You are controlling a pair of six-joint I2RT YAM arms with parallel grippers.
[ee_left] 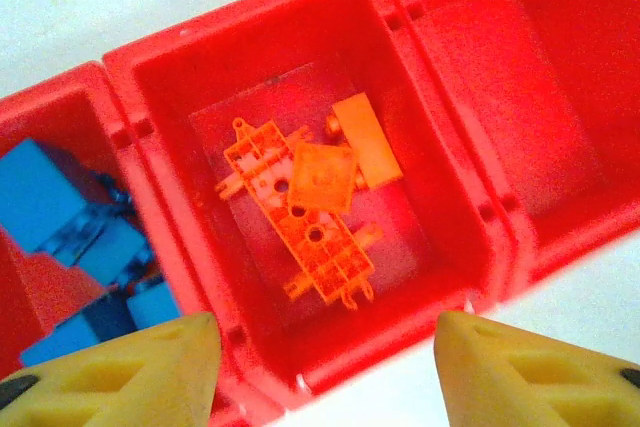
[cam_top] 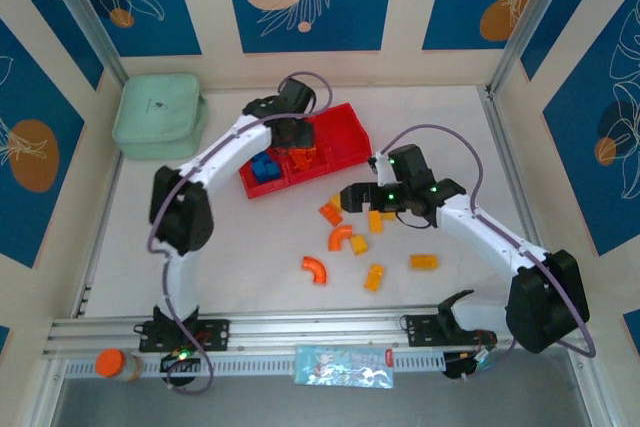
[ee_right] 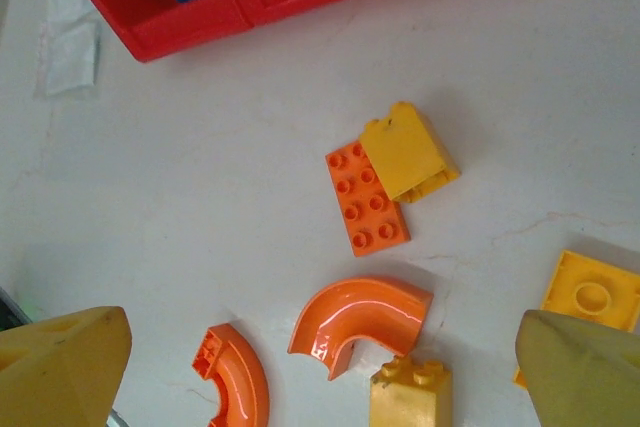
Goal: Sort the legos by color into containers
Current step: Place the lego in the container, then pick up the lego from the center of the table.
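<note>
Legos [ee_right: 368, 197] are reading light, rigid, slick, so we are favouring flat-side pinches while left gripper [ee_left: 320, 337] and right gripper [ee_right: 320, 347] are gaping empty.

Two yellow fingers [ee_left: 120, 377] stand at the lower corners, well apart with nothing gripped between them, over the near wall of a red tray [ee_left: 480, 217]. The middle compartment [ee_left: 180, 127] holds orange bricks. A long plate [ee_left: 325, 252] lies slantwise with its latticed face up. A square piece [ee_left: 322, 177] rests tilted on it, and a paler block [ee_left: 365, 139] touches that square's upper right edge. The left compartment [ee_left: 55, 112] holds blue bricks [ee_left: 45, 192]. White desk [ee_left: 100, 7] shows beyond the tray.
</note>
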